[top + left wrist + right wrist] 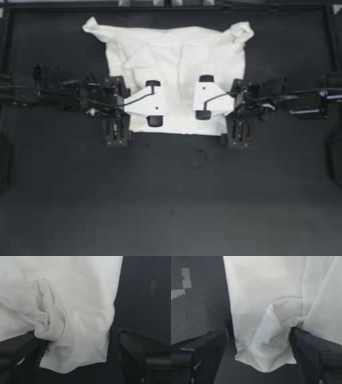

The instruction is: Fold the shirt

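Shirt [175, 60] lies spread across the upper middle of the dark table [174, 200], with left gripper [154, 104] and right gripper [204, 98] over its lower half, jaws spread, fabric bunched between them.

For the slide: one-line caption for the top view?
Both grippers, left and right, jaws open over the near half of the white shirt on the dark table.

right tool [258, 343]: jaws apart | white shirt [271, 293]: bunched fold between them | dark table [201, 306]
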You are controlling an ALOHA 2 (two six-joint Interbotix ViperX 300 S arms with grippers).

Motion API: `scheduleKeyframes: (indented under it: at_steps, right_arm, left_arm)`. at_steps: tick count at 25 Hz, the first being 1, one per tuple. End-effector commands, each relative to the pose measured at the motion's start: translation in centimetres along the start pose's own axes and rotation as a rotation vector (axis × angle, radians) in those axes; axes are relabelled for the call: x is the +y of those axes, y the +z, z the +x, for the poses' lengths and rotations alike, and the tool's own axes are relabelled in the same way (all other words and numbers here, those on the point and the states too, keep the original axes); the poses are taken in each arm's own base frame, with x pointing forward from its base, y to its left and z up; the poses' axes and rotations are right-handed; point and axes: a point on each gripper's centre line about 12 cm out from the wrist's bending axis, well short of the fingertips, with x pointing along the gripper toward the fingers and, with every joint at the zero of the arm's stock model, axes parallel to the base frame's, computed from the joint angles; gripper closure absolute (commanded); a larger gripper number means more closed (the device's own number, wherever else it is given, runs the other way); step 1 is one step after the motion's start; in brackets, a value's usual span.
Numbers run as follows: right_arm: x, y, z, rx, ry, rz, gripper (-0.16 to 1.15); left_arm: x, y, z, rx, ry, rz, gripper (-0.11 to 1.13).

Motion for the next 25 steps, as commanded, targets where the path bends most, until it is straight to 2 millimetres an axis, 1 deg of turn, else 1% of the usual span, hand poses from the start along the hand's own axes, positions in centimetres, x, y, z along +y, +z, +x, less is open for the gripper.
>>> scheduleKeyframes:
  at_steps: [1, 3, 4, 7, 8, 9, 10, 11, 13, 15, 18, 21, 25]
  right_arm:
    - [-0.2, 0.3, -0.2, -0.009, -0.013, -0.003, 0.08]
    - [-0.3, 0.2, -0.2, -0.007, -0.017, -0.002, 0.23]
    - [-0.3, 0.2, -0.2, -0.004, -0.020, -0.004, 0.34]
    - [-0.2, -0.1, -0.1, 0.010, -0.025, -0.020, 0.72]
    - [-0.1, -0.2, -0.1, 0.015, -0.026, -0.028, 0.88]
    - [0.0, -0.2, -0.1, 0.015, -0.026, -0.032, 0.98]
    - [0.0, -0.2, -0.1, 0.016, -0.025, -0.033, 1.03]
    - [0.2, -0.2, -0.1, 0.016, -0.026, -0.035, 1.02]
    - [0.6, -0.1, -0.3, 0.012, -0.022, -0.045, 0.94]
    - [1.1, 0.0, -0.5, 0.010, -0.016, -0.053, 0.90]
    - [2.0, 0.1, -1.2, -0.004, -0.006, -0.063, 0.91]
    - [3.1, 0.3, -2.3, -0.043, 0.007, -0.060, 0.92]
    - [4.5, 0.4, -4.2, -0.088, 0.016, -0.055, 0.92]
  left_arm:
    - [0.3, 0.2, 0.0, 0.001, 0.006, -0.006, 0.22]
    - [0.4, 0.3, -0.2, -0.005, 0.007, -0.004, 0.45]
    - [0.5, 0.4, -0.4, -0.009, 0.008, -0.003, 0.58]
    - [0.4, 0.2, -0.6, -0.008, 0.011, 0.021, 0.99]
    - [0.4, 0.0, -0.5, -0.001, 0.012, 0.028, 1.08]
    - [0.4, 0.0, -0.5, 0.000, 0.011, 0.033, 1.09]
    - [0.4, 0.0, -0.6, 0.001, 0.011, 0.033, 1.06]
    - [0.4, 0.0, -0.6, 0.001, 0.012, 0.034, 1.01]
    - [0.3, 0.1, -0.9, -0.007, 0.013, 0.039, 0.95]
    - [-0.1, 0.3, -1.5, -0.021, 0.012, 0.045, 0.96]
    - [-0.8, 0.4, -2.8, -0.040, 0.008, 0.052, 0.98]
    - [-1.9, 0.2, -3.9, -0.053, 0.001, 0.045, 0.98]
    - [-3.8, 0.0, -5.0, -0.071, -0.016, 0.030, 0.98]
